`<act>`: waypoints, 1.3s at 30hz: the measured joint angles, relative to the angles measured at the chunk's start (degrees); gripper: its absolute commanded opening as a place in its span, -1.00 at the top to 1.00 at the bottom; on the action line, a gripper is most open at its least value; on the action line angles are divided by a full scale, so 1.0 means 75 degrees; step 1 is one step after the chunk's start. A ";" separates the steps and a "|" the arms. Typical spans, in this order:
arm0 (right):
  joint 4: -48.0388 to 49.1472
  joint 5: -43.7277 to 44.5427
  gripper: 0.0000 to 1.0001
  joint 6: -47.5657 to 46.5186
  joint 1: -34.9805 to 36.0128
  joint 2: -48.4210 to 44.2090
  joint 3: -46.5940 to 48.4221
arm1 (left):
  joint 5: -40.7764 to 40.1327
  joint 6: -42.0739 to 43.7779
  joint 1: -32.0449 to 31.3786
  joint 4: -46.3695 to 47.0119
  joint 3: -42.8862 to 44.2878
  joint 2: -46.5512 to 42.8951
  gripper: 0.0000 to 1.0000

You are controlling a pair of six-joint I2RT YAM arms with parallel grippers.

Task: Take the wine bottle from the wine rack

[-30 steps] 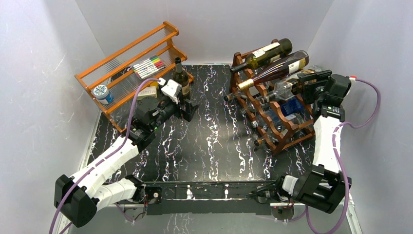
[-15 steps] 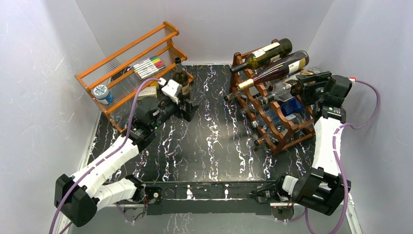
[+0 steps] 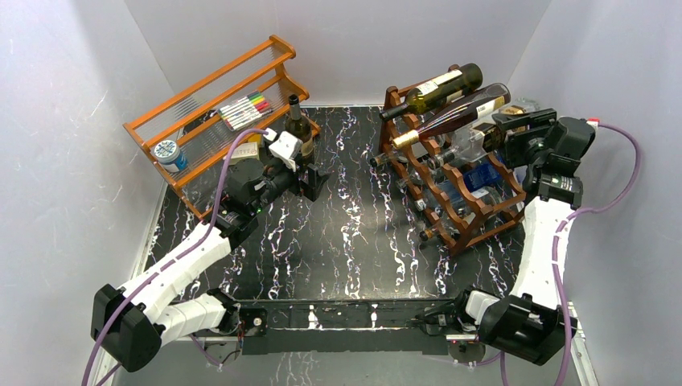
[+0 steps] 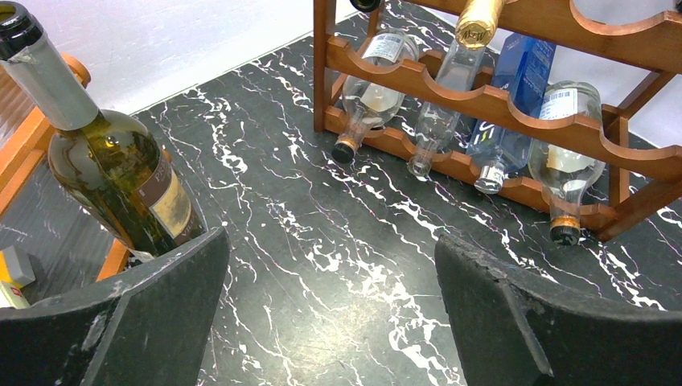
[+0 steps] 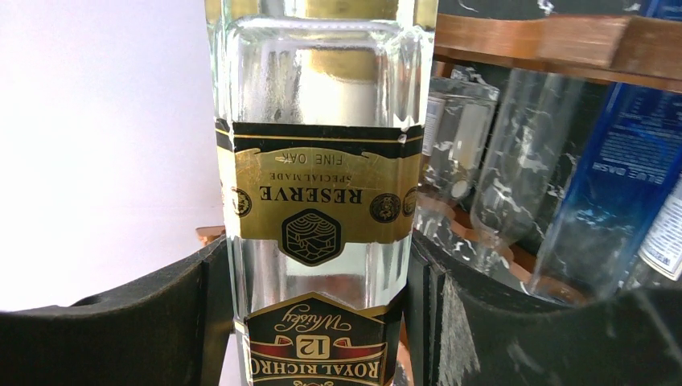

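The dark reddish-brown wine rack [image 3: 462, 211] stands at the right of the table with several bottles lying in its scalloped rails [image 4: 482, 96]. My right gripper [image 3: 515, 131] reaches in from the rack's right side and is shut on the wine bottle [image 5: 318, 161], a clear one with a black and gold label. Both pads [image 5: 201, 314] press its sides, and its body [image 3: 473, 141] still lies across the rack. My left gripper [image 4: 331, 249] hangs open over bare table beside an upright green bottle [image 4: 121, 177].
An orange rod rack [image 3: 217, 104] at the back left holds markers [image 3: 245, 108] and a round tin [image 3: 167, 153]. A dark green bottle [image 3: 434, 87] and a reddish one [image 3: 458, 112] lie on the wine rack's top tier, a blue bottle [image 3: 476, 175] lower. White walls surround the table.
My right gripper has narrowed onto the clear bottle and risen a little, with the bottle in it. The left arm has barely shifted.
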 measured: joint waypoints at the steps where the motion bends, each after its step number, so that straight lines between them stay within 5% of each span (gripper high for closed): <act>1: -0.0032 -0.0044 0.52 0.0000 0.0000 0.0000 0.0137 | 0.0003 0.0000 0.0000 0.0000 0.0003 0.0006 -0.96; 10: -0.0076 -0.0749 0.52 0.0364 0.0379 0.0370 0.1749 | 0.0385 0.0017 0.0000 0.0219 -0.0119 0.0085 -0.96; 18: 0.0055 -0.0994 0.52 0.0810 0.2486 0.1629 0.3019 | 0.2212 0.0667 -0.0160 0.2157 -0.1784 -0.0845 -0.96; 32: 0.0012 -0.1037 0.50 0.1985 0.5642 0.3042 0.3488 | 0.2600 0.3599 -0.0353 0.3351 -0.0906 -0.1253 -0.83; 39: 0.0291 -0.1247 0.50 0.2719 0.6551 0.3625 0.3628 | 0.2667 0.4450 -0.0411 0.3506 -0.0781 -0.1239 -0.51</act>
